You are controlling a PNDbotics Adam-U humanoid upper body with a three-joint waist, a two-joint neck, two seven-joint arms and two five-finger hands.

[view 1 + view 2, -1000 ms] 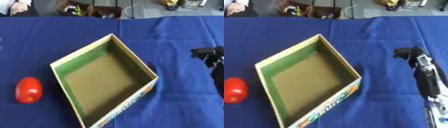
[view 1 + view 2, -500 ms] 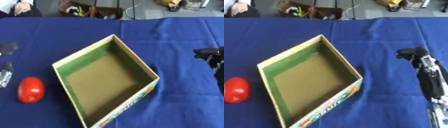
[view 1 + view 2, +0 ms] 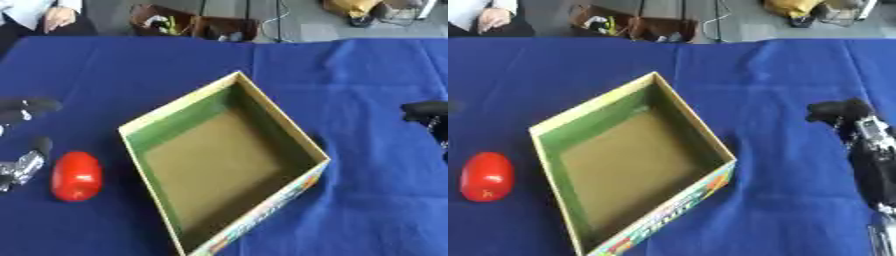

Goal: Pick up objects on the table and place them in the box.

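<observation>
A smooth red rounded object point(image 3: 77, 176) lies on the blue cloth left of the box. The open cardboard box point(image 3: 178, 102) stands turned like a diamond mid-table, with green inner walls, a brown floor and nothing inside. My left hand point(image 3: 24, 162) comes in at the left edge, just left of the red object and almost touching it; it is open, one black finger point(image 3: 28, 106) spread higher up. My right hand point(image 3: 843, 113) hovers open above the cloth right of the box, holding nothing, its forearm running down toward the lower right corner.
The blue cloth point(image 3: 367, 200) covers the whole table, with bare room behind the box and between the box and my right hand. Beyond the far edge, off the table, sits brown clutter point(image 3: 188, 26).
My left hand has come into view from the left and moved down beside the red object. The right hand has stayed put. The whole picture has shifted slightly.
</observation>
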